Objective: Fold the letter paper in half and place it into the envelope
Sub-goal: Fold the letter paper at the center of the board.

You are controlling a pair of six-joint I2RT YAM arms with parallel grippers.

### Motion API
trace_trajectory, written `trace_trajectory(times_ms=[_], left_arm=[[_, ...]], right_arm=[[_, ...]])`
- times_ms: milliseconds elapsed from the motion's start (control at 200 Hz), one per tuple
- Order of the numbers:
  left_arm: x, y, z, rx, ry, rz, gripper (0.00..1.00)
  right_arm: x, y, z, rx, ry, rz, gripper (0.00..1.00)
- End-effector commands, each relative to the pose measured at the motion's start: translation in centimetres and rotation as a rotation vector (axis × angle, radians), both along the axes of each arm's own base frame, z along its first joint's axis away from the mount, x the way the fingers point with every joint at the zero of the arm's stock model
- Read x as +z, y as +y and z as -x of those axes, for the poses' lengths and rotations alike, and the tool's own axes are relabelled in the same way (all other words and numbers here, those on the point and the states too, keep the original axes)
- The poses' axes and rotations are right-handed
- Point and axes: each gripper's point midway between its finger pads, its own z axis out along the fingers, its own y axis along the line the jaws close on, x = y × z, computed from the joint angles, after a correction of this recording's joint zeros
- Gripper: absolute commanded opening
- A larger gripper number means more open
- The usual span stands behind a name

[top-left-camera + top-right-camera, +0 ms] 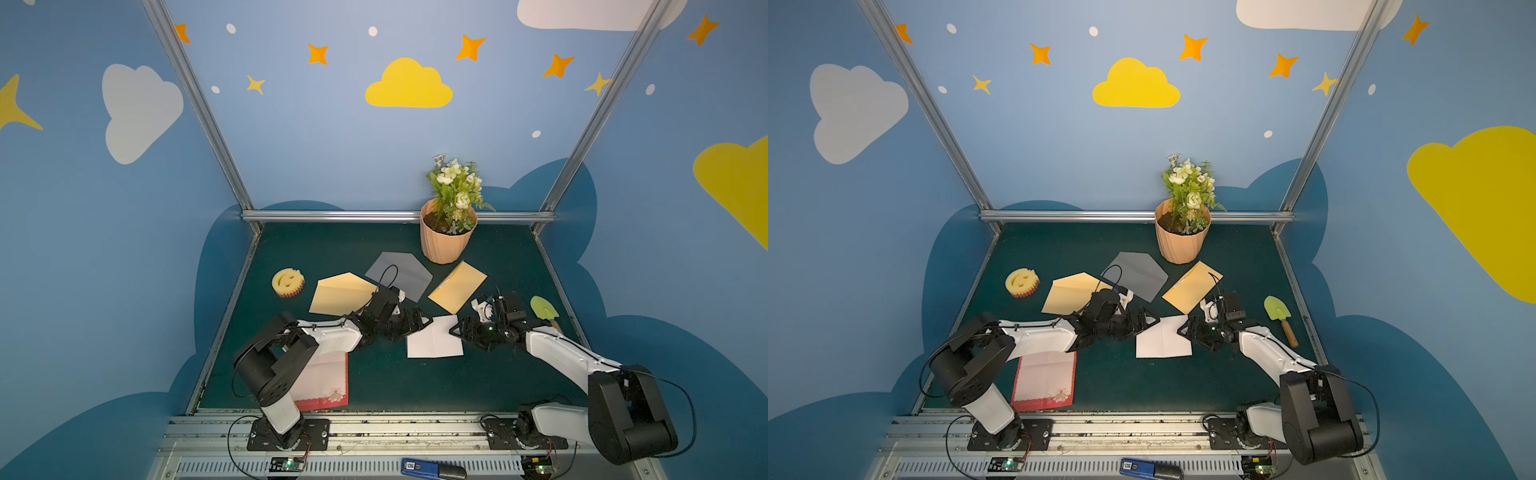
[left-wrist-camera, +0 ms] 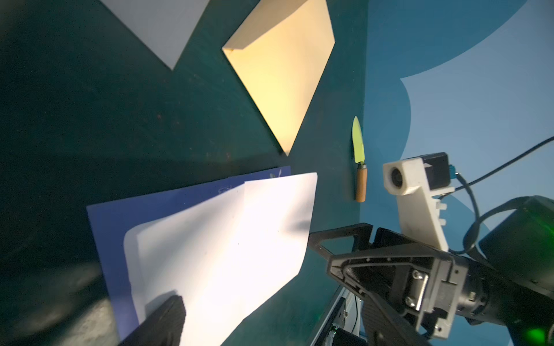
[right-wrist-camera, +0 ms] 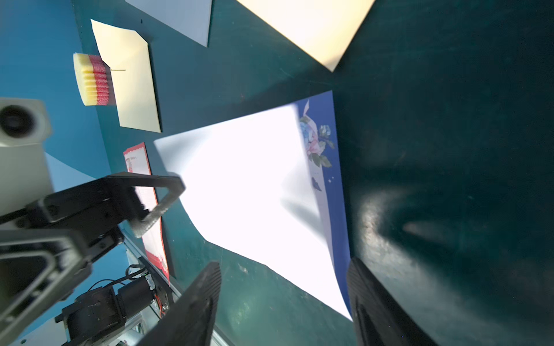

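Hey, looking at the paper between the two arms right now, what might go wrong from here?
1. The paper is folded over, but its top flap bows up in the wrist views. The left tool and right tool are both open, so it may spring back flat.
2. Its blue side shows past the flap's edge; pressing now would probably set a crooked crease.
3. The tan envelope lies close to the right tool; a sweep might shove it.

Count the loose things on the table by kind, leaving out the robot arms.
Envelopes: 3
Letter papers: 2
Sponge: 1
Flower pot: 1
Trowel: 1
Total: 8
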Motion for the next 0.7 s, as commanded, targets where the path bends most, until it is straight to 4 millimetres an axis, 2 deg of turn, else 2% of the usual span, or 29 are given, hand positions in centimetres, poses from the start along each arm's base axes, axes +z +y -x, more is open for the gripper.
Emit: trace_trajectory(times_ms=[0,220,395,541,696], left_arm=[[-0.6,-0.3,-0.4,0.019,0.003,0.02,0.92],[-3.0,0.3,0.0,0.031,0.045,-0.01,0.92],[-3.8,0.5,0.0,0.038,0.067,-0.002,0.92],[-4.3,0.8,-0.1,0.055,0.08,0.011,0.92],[-4.6,1.1,-0.2,0.07,0.093,0.024,0.92]], right_arm=[[-0.4,0.1,0.2,0.015,0.004,-0.014,0.66],[-0.8,-0.1,0.7,0.012,0.028,-0.036,0.67],[-0.9,0.8,0.6,0.034,0.044,-0.103,0.66],[-0.1,2.0,0.3,0.075,0.028,-0.184,0.66],[1.7,3.2,0.0,0.108,-0.007,-0.235,0.66]])
